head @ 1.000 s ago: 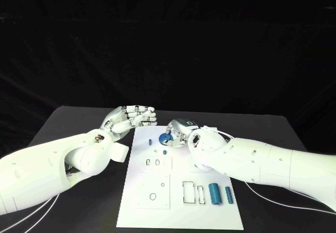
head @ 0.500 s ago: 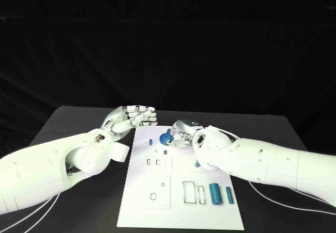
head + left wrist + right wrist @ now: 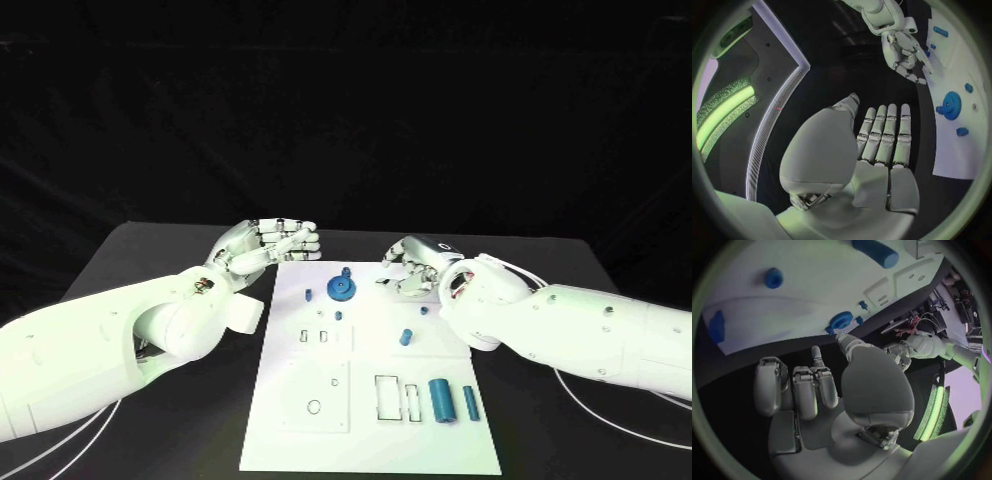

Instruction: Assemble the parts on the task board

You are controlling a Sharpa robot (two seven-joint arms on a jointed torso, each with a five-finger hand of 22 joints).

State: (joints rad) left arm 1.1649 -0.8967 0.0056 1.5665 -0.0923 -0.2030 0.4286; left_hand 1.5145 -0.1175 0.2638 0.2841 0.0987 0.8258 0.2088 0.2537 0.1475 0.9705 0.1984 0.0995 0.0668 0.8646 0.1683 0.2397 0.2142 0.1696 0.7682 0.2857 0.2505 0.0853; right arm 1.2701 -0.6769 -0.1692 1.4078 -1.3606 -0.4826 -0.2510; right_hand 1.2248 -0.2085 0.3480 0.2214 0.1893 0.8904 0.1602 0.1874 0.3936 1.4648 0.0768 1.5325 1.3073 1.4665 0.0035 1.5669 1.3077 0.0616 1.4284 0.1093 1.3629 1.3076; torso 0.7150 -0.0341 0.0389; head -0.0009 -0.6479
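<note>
My right hand (image 3: 418, 266) has come off the blue toothed gear wheel (image 3: 340, 288). A second ago its fingers were closed over that gear at the far end of the flat white task board (image 3: 289, 440); now the hand has drawn back toward my right side and hovers over the board's far right corner, with the gear standing free just beside my fingertips, on the side toward my other arm. My right fingers are curled in and I see nothing between them, so the hand is empty. From the right wrist the gear (image 3: 841, 320) lies just beyond my fingertips on the white surface.

I take this to mean the gear is seated on its spot and that step is done, though I cannot tell from here how fully it sits down.

My left hand (image 3: 274, 243) has not moved: it rests beside the board's far left corner, fingers held out nearly straight, on nothing.

What remains lies nearer my body than either hand: a fat blue cylinder (image 3: 443, 399) and a thinner blue pin (image 3: 470, 401) lying side by side next to a rectangular slot, a small blue plug (image 3: 407, 337) mid-board, and a slim blue peg (image 3: 307, 294) close to the gear.
</note>
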